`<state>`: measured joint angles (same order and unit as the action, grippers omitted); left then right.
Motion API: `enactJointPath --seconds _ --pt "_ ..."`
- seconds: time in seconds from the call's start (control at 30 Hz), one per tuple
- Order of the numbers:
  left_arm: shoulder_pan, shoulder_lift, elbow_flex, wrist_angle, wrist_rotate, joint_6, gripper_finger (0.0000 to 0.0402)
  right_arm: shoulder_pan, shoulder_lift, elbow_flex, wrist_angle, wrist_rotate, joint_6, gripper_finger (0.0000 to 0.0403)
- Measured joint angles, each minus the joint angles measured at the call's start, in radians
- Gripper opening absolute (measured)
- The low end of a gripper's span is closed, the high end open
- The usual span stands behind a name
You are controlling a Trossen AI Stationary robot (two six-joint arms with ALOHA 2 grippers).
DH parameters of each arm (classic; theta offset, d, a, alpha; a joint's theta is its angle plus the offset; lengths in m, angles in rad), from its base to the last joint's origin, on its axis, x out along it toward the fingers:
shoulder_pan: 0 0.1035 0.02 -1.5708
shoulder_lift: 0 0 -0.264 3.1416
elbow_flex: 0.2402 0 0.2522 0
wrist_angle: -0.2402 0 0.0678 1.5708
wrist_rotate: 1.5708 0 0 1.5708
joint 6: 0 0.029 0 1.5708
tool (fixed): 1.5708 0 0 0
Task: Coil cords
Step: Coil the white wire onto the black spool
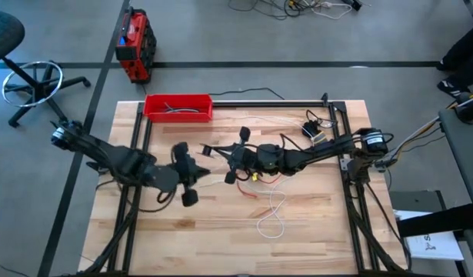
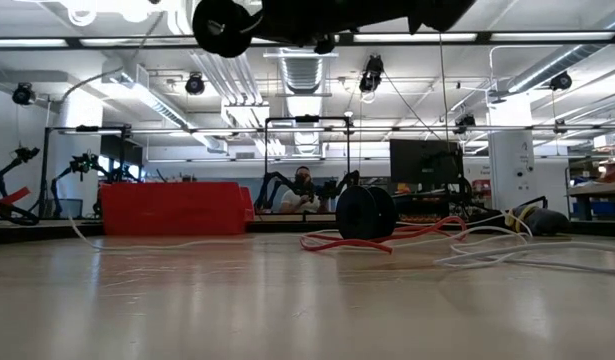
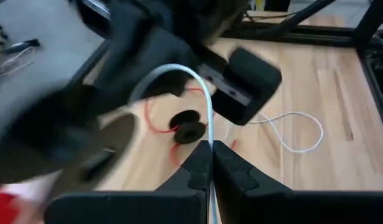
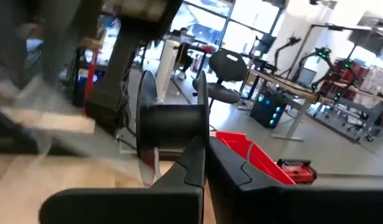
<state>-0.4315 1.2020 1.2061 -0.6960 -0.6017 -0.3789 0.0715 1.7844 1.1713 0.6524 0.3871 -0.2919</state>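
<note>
Locate the left gripper [image 1: 204,171] just left of centre frame in the high view, above the wooden table [image 1: 313,231]. Read its fingers [image 3: 231,168] in the left wrist view as pressed together and clamped on the white cord [image 3: 207,106], which arches up and away from the tips. Find the rest of that cord lying in a loose loop at lower centre of the high view, with further strands toward the upper right of the table. Locate the right gripper [image 1: 211,148] close beside the left one at centre frame, pointing toward frame left. Read its fingers [image 4: 238,171] in the right wrist view as closed together, tips against a second black spool [image 4: 172,121]; cannot tell whether anything is pinched between them. Find the red cord [image 2: 332,242] in loose curls on the table at centre of the low view, touching the black spool [image 2: 365,212] that stands on edge there. Note the red tray [image 1: 178,98] at the table's upper left edge, close to a strand of the white cord.
</note>
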Motion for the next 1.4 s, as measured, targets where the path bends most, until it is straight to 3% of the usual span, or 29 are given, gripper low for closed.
enactJointPath --seconds 0.2,0.4,0.63,0.73,0.8,0.93,1.17,1.4 --pt "-0.001 0.007 0.201 -0.371 -0.082 -0.071 0.0000 0.000 -0.002 -0.002 -0.040 -0.177 -0.022 0.0000" --pt "-0.002 -0.006 0.232 -0.534 -0.093 -0.165 0.0000 0.007 -0.043 -0.002 -0.052 -0.210 0.012 0.0000" --pt "-0.016 -0.012 0.119 -0.462 -0.099 -0.182 0.0000 0.010 -0.116 -0.010 -0.144 -0.196 0.077 0.0000" --pt "-0.030 -0.019 0.078 -0.400 -0.110 -0.171 0.0000 0.009 -0.134 -0.010 -0.200 -0.131 0.081 0.0000" --pt "-0.039 -0.023 0.069 -0.385 -0.124 -0.151 0.0000 0.008 -0.135 -0.009 -0.227 -0.119 0.079 0.0000" --pt "-0.040 -0.034 0.075 -0.399 -0.190 -0.111 0.0000 0.003 -0.134 -0.007 -0.235 -0.211 0.042 0.0000" --pt "-0.062 -0.083 0.113 -0.395 -0.224 -0.081 0.0000 -0.019 -0.137 -0.007 -0.311 -0.147 0.131 0.0000" --pt "-0.075 -0.120 0.059 -0.365 -0.237 -0.077 0.0000 -0.020 -0.141 -0.007 -0.212 -0.165 0.188 0.0000"
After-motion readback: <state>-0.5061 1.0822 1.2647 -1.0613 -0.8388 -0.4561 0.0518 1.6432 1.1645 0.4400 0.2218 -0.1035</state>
